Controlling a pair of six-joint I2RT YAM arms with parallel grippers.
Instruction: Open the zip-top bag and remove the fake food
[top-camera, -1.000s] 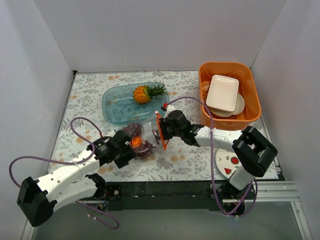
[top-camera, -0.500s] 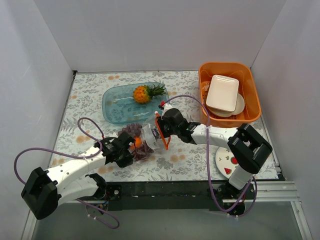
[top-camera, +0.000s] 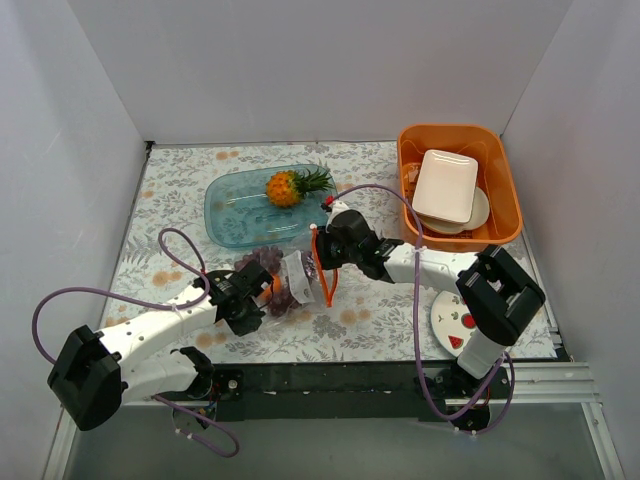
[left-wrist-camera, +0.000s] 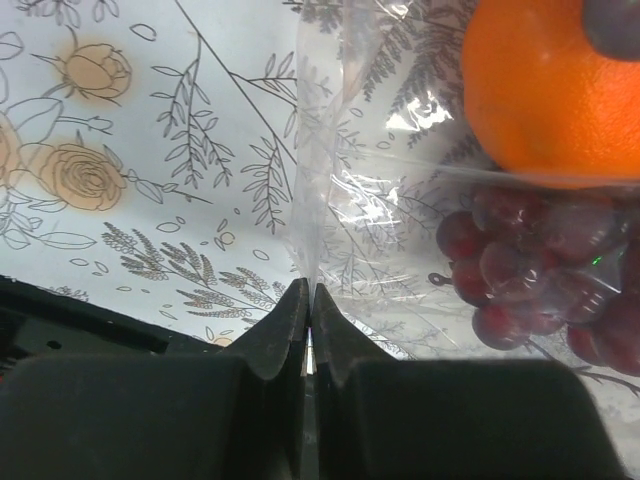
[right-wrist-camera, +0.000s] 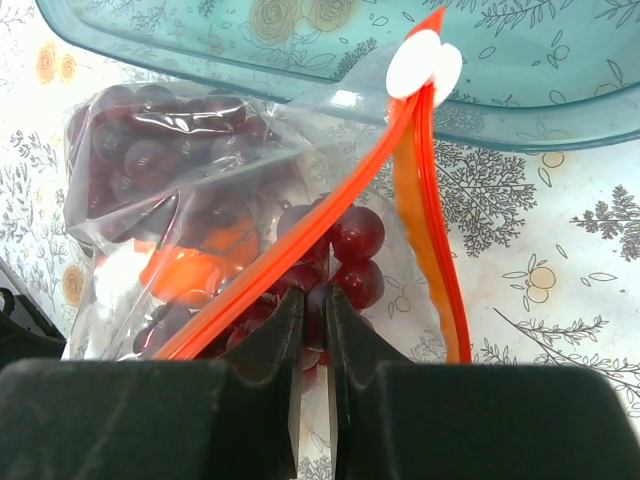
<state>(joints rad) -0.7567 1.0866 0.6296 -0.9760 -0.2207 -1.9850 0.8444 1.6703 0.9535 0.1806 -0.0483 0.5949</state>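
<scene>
My left gripper (left-wrist-camera: 311, 292) is closed tight, its two fingertips pressed together on the thin clear edge of the zip-top bag (left-wrist-camera: 350, 200). Right of those tips and a little ahead, inside the plastic, lies a cluster of dark red grapes (left-wrist-camera: 520, 270). The round orange fruit (left-wrist-camera: 545, 90) sits farther ahead, touching the grapes.

The bag is stretched between my two grippers over the flowered tablecloth (top-camera: 180, 190).

My right gripper (right-wrist-camera: 311, 300) is clamped on the bag's other end, at the mouth. The orange-red zip strip (right-wrist-camera: 330, 210) runs up and to the right from my fingertips, and its second lip bows away to the right, so the mouth gapes there. More grapes crowd the film just ahead of these fingers and off to their left, with an orange shape among them, blurred by the plastic.

Beyond that gripper, the bag's far edge lies over the rim of the teal tray (top-camera: 230, 215). The pineapple (top-camera: 285, 187) lies in the tray, outside the bag.

Far right of the right gripper stands an orange bin (top-camera: 505, 235) of white dishes (top-camera: 445, 185). A watermelon plate (top-camera: 455, 325) lies in front of it, near the arm's base.
</scene>
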